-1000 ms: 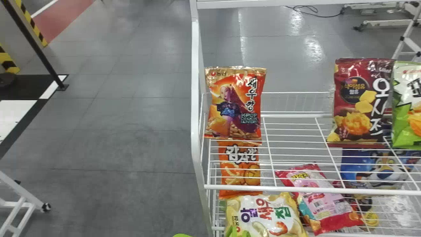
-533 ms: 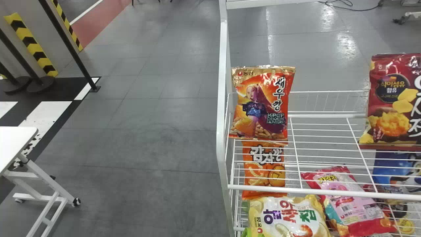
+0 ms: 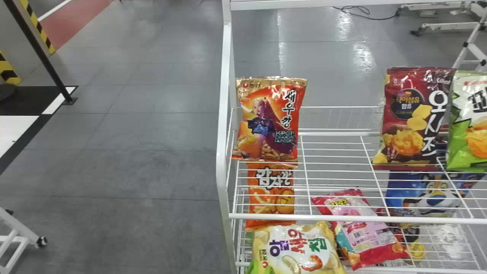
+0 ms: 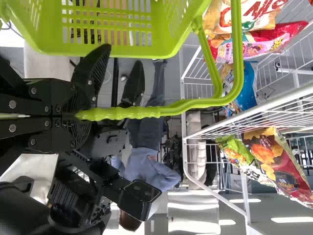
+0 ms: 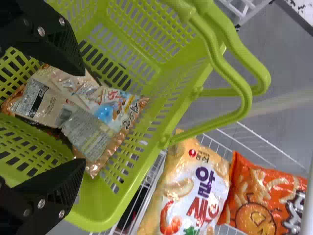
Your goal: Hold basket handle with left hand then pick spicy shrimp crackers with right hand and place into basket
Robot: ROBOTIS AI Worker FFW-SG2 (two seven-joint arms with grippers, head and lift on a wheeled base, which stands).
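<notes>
My left claw (image 4: 79, 115) is clamped on the green basket handle (image 4: 129, 113). My right claw (image 5: 82, 117) stands apart over the basket (image 5: 105, 210), snack packaging (image 5: 90, 128) inside.

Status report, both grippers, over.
Right gripper open above green plastic basket, left gripper shut on its handle. Shiny tan snack packaging inside. Path looks unobstructed.

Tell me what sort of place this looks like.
Probably a mock shop inside a lab or workshop: snack bags sit on a white wire rack, a green shopping basket is beside it, and yellow-and-black hazard striping shows beyond, on the left.
</notes>
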